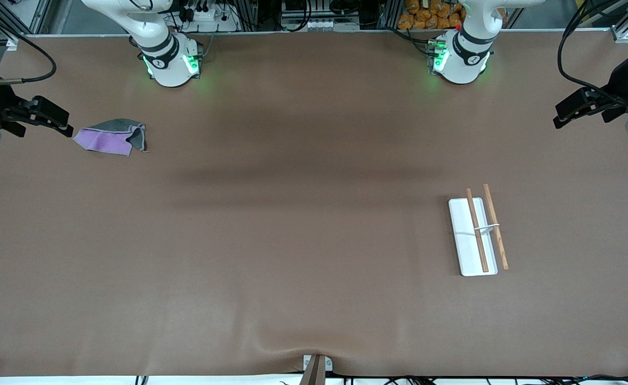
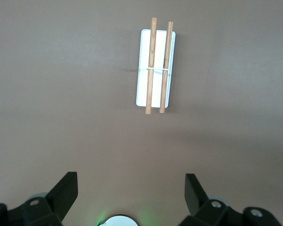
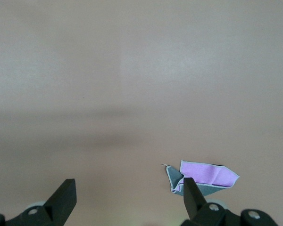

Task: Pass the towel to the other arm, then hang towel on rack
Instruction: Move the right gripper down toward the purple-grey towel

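Towel (image 1: pixel 111 137) lies crumpled toward the right arm's end of the table, well apart from the rack (image 1: pixel 477 233). Right gripper (image 1: pixel 52 118) hovers beside the towel, jaws spread, empty. Left gripper (image 1: pixel 578 109) waits aloft, jaws spread, empty, farther from the front camera than the rack.

Both arms wait, raised over the table's (image 1: pixel 314 240) ends: left gripper (image 1: pixel 578 109) and right gripper (image 1: pixel 52 120) with fingers spread wide, empty.

We look down past the right gripper (image 3: pixel 127 197), its two black fingers (image 3: pixel 63 197) spread wide apart with nothing between them, onto the brown tabletop (image 3: pixel 132 70). The towel (image 3: pixel 205 175) lies crumpled flat on it, purple face up with grey folds showing, just beside one fingertip.
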Available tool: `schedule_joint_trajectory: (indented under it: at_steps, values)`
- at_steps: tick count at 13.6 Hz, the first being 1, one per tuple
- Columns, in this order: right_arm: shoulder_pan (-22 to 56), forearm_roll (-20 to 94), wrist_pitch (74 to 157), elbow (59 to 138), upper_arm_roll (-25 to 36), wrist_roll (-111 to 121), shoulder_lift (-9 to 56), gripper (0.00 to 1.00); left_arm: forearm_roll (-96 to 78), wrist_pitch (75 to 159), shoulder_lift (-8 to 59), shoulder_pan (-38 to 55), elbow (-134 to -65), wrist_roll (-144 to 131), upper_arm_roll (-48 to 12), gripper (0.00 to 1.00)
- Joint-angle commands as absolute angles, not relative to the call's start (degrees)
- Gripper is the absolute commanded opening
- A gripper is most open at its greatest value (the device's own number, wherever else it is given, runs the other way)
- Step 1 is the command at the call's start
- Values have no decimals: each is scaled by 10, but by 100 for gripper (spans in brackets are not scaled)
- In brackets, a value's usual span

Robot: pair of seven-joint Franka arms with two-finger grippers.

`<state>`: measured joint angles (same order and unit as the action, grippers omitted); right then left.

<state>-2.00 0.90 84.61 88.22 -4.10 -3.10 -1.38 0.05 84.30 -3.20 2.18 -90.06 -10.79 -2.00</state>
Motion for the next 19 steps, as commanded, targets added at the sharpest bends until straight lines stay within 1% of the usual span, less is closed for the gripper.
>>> schedule_joint_trajectory:
  at_steps: [1,8,10,15,17,19]
  values:
    - [-24,7,846,882,-46,-26,-21,100,6,850,-34,31,-902,-103,-13,100]
    - [-27,7,841,884,-47,-21,-20,100,4,847,-29,29,-898,-85,-10,100]
    - [-33,6,837,887,-44,-20,-7,100,4,848,-29,26,-894,-84,-11,100]
    - [-68,0,785,884,-44,-19,26,100,4,860,-20,33,-895,-84,-14,100]
    - [-89,-1,769,906,-43,-8,27,100,4,860,-18,33,-896,-83,-14,100]
    - [-100,-1,770,939,-44,-6,19,100,4,866,-13,34,-896,-83,-15,100]
